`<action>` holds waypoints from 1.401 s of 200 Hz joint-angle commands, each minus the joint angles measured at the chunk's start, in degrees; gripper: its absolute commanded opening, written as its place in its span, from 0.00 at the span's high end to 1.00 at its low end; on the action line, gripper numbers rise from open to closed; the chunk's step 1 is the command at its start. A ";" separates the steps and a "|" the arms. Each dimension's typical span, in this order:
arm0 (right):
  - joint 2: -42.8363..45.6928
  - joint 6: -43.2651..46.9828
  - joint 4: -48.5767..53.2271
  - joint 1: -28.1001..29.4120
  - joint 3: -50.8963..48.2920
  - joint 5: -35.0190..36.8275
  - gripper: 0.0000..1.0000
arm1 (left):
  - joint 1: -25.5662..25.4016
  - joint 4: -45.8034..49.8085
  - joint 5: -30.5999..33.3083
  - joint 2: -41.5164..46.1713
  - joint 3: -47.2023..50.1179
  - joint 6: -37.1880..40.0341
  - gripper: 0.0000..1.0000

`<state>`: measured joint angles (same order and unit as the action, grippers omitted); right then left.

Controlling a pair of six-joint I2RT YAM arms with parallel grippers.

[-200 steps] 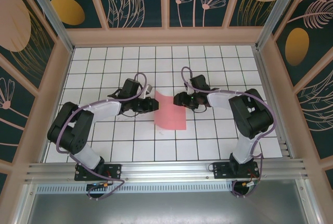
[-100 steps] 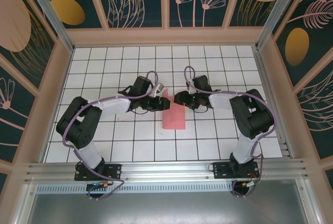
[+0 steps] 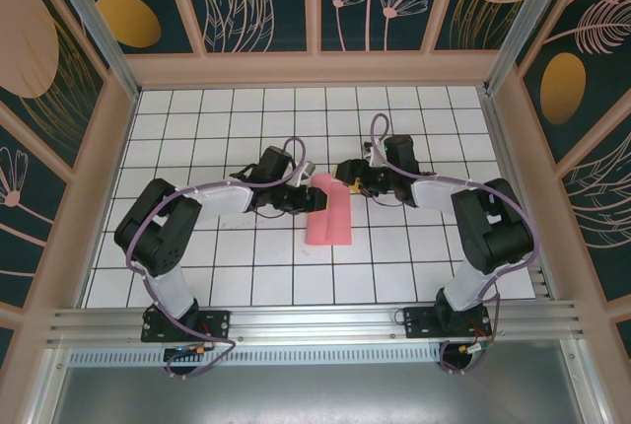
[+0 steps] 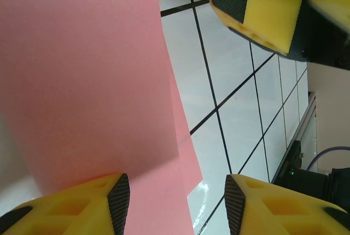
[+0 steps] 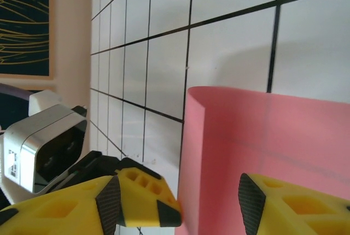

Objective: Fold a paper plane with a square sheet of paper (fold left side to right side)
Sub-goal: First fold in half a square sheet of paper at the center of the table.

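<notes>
Since the earlier frame, the square sheet of paper [image 3: 330, 219] had doubled left-over-right, its crease unpressed and later folds outstanding. Left gripper [image 3: 308, 199] and right gripper [image 3: 347, 184] stood half-open, holding nothing.

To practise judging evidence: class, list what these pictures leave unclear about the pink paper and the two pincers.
Top view: the left pincer and right pincer overlap the far end of the pink paper; contact unclear.
Left wrist view: top and left edges cut the paper off.
Right wrist view: paper cut off at right; its fingers hide the lower part.
</notes>
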<state>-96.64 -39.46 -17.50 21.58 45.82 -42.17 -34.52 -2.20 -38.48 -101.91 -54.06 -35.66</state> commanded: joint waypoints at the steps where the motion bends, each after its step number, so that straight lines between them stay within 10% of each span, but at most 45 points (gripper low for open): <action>1: -1.72 -2.65 -4.11 0.98 -0.48 -2.98 0.39 | -0.45 -1.15 -0.71 -0.92 -2.71 -0.55 0.48; 88: -5.96 -3.76 -3.95 2.59 1.12 -4.38 0.54 | -0.83 -1.41 -0.54 -1.28 -2.98 -0.68 0.48; 174: -5.83 -2.84 -3.50 2.86 1.10 -5.04 1.00 | -0.89 -2.15 -0.61 -0.88 -2.70 -0.68 0.48; 280: -2.62 4.75 8.03 -0.14 0.26 3.01 1.00 | -0.91 6.17 15.82 4.87 -0.58 -3.01 0.42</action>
<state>-101.73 -37.50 -12.78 21.85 45.93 -41.41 -34.96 1.80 -25.93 -95.20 -56.05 -36.36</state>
